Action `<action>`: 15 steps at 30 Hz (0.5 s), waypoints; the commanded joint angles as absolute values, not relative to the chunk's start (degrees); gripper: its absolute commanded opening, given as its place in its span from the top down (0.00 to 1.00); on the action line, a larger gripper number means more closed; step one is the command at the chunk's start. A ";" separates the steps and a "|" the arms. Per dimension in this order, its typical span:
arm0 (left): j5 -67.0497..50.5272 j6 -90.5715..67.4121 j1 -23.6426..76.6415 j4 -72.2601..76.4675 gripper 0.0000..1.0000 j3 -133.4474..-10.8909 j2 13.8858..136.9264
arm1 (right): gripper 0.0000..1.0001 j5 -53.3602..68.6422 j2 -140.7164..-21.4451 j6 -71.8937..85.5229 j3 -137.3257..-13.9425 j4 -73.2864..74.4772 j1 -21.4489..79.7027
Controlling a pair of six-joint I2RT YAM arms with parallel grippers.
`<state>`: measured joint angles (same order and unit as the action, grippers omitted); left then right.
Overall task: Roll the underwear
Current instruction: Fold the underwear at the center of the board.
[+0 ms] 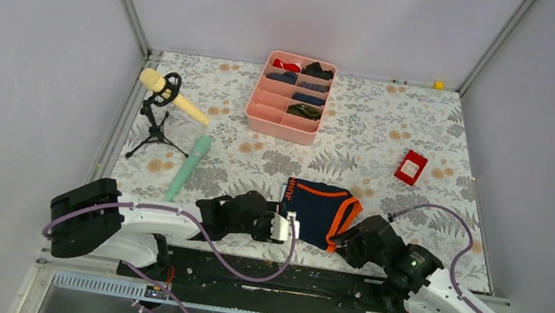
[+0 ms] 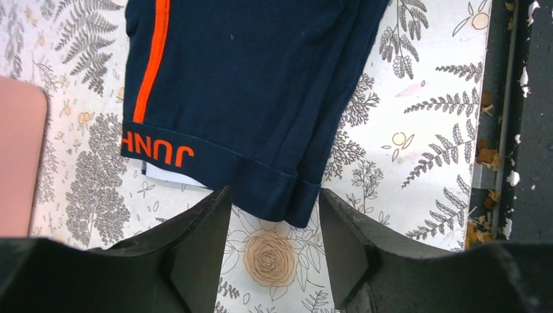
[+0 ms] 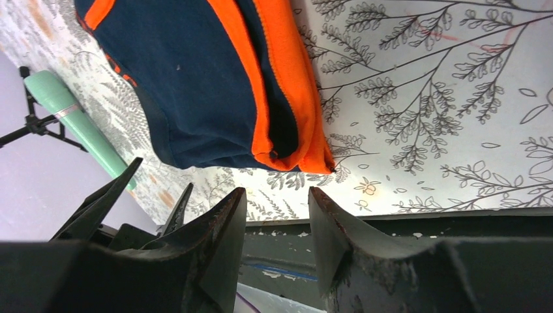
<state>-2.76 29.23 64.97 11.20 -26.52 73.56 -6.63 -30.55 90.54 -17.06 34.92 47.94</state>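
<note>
The underwear [image 1: 320, 210], dark navy with orange leg trim, lies folded flat on the floral cloth near the front edge, between my two grippers. My left gripper [image 1: 286, 228] is open and empty at its left near corner; in the left wrist view the navy hem [image 2: 274, 189] lies just ahead of the open fingers [image 2: 209, 228]. My right gripper [image 1: 341, 243] is open and empty at its right near corner; in the right wrist view the orange band [image 3: 287, 91] lies just beyond the fingertips [image 3: 228, 215].
A pink tray [image 1: 282, 123] holding small rolled garments stands at the back. A yellow microphone on a black tripod [image 1: 161, 99] and a mint green tube [image 1: 187, 167] lie at left. A red box [image 1: 411, 166] is at right. The table's front edge [image 1: 284, 262] is close behind the grippers.
</note>
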 commanded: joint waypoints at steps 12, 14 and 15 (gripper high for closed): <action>-5.37 31.14 65.40 11.08 0.48 -27.83 77.50 | 0.52 -10.55 -23.66 93.28 -14.94 37.82 48.29; -5.21 30.78 65.40 11.62 0.48 -28.22 78.72 | 0.52 -10.50 -23.62 93.26 -14.93 37.84 48.25; -4.84 30.62 65.39 12.28 0.49 -28.33 79.46 | 0.51 -10.44 -23.66 93.27 -14.98 37.81 48.25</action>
<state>-3.66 30.24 65.10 10.33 -26.63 77.23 -7.94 -24.08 91.98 -15.44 36.51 47.94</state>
